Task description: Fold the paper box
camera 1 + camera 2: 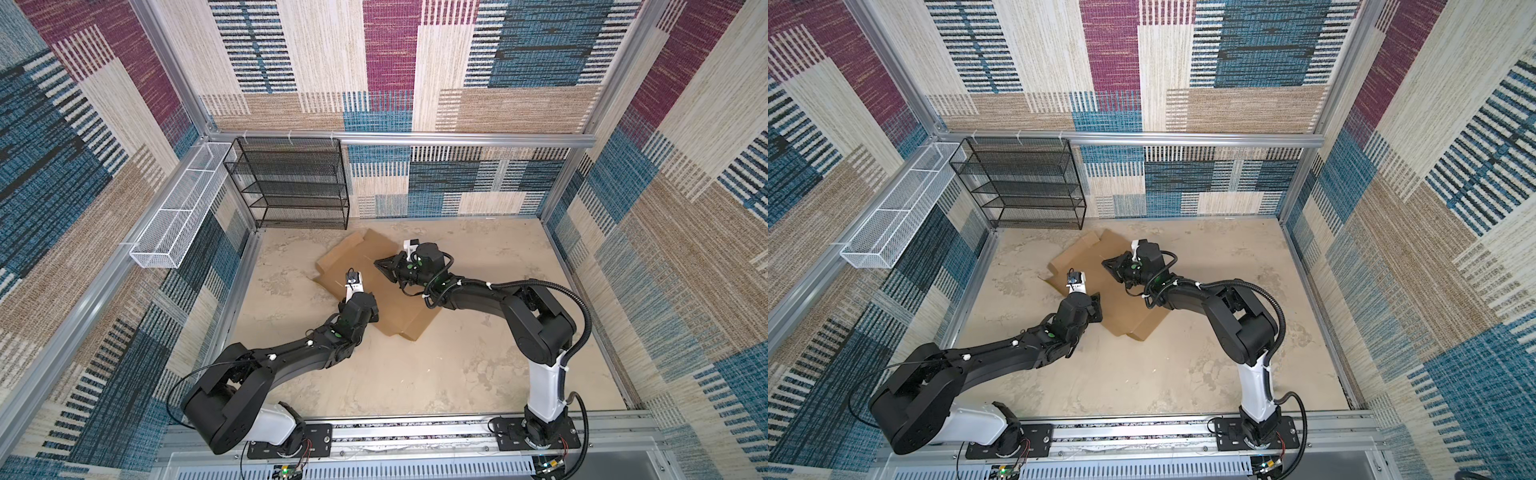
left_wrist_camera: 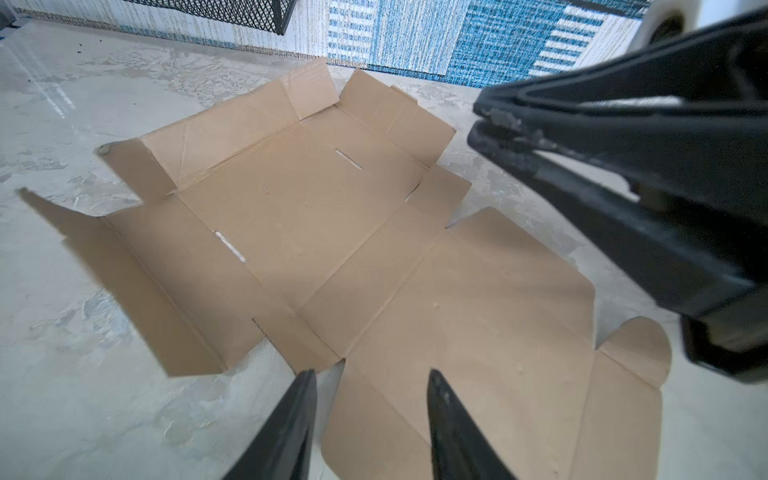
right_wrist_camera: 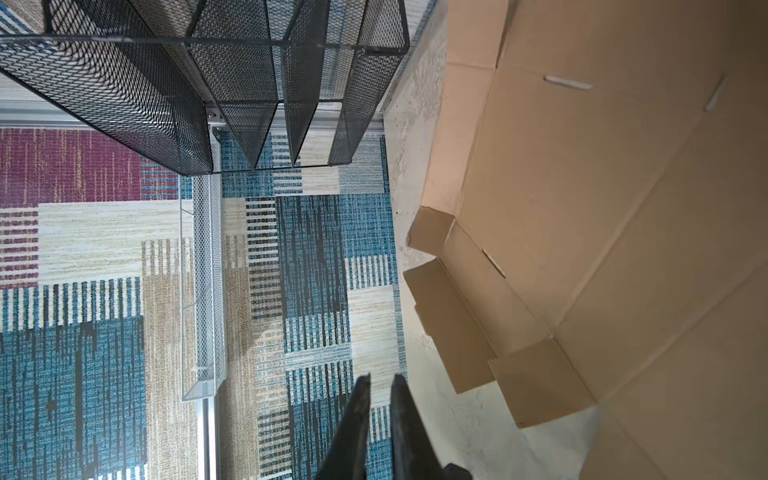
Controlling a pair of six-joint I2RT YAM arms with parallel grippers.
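Note:
The paper box (image 1: 399,316) (image 1: 1125,311) lies on the floor as a flat brown die-cut sheet with some flaps raised, seen in both top views. My left gripper (image 2: 372,374) (image 1: 371,311) hovers over its near-left part, open, with nothing between the fingers. The sheet (image 2: 291,199) spreads out ahead of it, and two slits show in its middle panel. My right gripper (image 1: 376,262) (image 1: 1105,262) (image 3: 381,378) hangs above the sheet's far half, its jaws a narrow gap apart and empty, tips pointing left. It also shows in the left wrist view as the right gripper (image 2: 478,122). The sheet (image 3: 582,187) fills one side of the right wrist view.
A black mesh rack (image 1: 291,183) (image 3: 208,83) stands against the back wall just beyond the sheet. A white wire basket (image 1: 183,208) hangs on the left wall rail. Patterned walls close in the sandy floor (image 1: 415,374) on three sides.

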